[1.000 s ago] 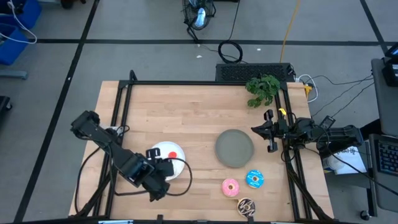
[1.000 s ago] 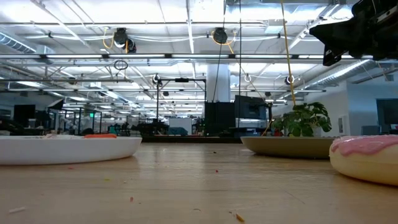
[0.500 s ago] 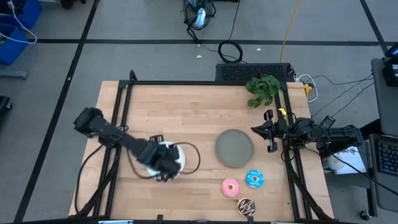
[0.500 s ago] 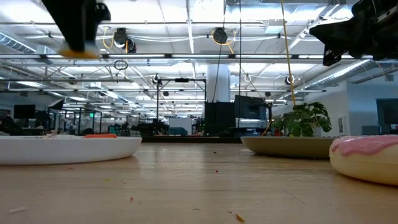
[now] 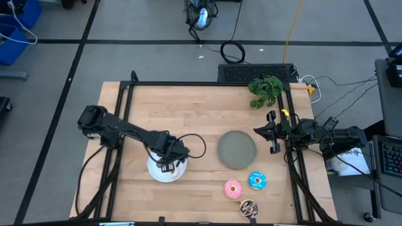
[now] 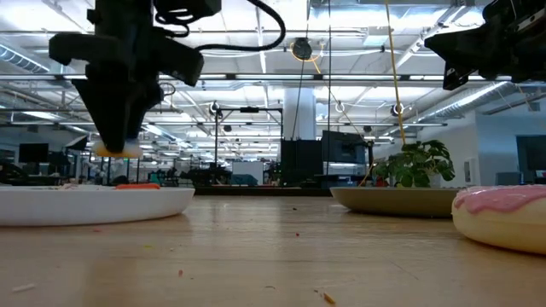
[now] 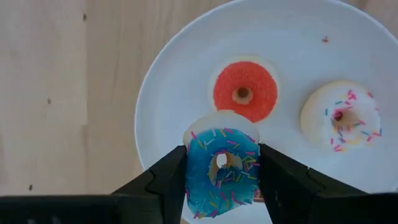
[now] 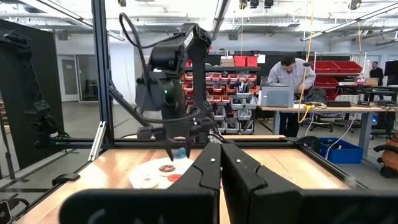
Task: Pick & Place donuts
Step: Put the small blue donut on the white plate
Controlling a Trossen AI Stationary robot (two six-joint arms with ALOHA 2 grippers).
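My left gripper (image 5: 167,164) hangs over the white plate (image 5: 157,174), shut on a tiny blue sprinkled donut (image 7: 221,172). In the low view, that gripper (image 6: 119,147) is above the plate's rim (image 6: 94,205). A tiny red donut (image 7: 244,91) and a whitish one (image 7: 341,116) lie flat on the plate (image 7: 168,93). The larger pink (image 5: 233,188), blue (image 5: 256,180) and dark brown (image 5: 249,208) donuts lie on the table near its near edge. My right gripper (image 5: 271,134) waits shut at the table's right edge. My left gripper pinches the tiny blue donut between its two fingers, one on each side of the ring's outer rim (image 7: 191,163). The fingers (image 7: 171,180) come from above, pointing down. The donut is lifted clear above the plate, icing side up and roughly level.
A grey plate (image 5: 237,149) sits right of the white plate, also in the low view (image 6: 401,200). A green plant (image 5: 265,90) stands at the far right corner. Black frame rails run along the table's left, far and right sides. Bare wood lies between the plates.
My left arm has swung from the table's near edge toward the far side and a little right, over the white plate. It has come down toward the plate with the donut held at its fingertips. The plate's red donut is now covered from above.
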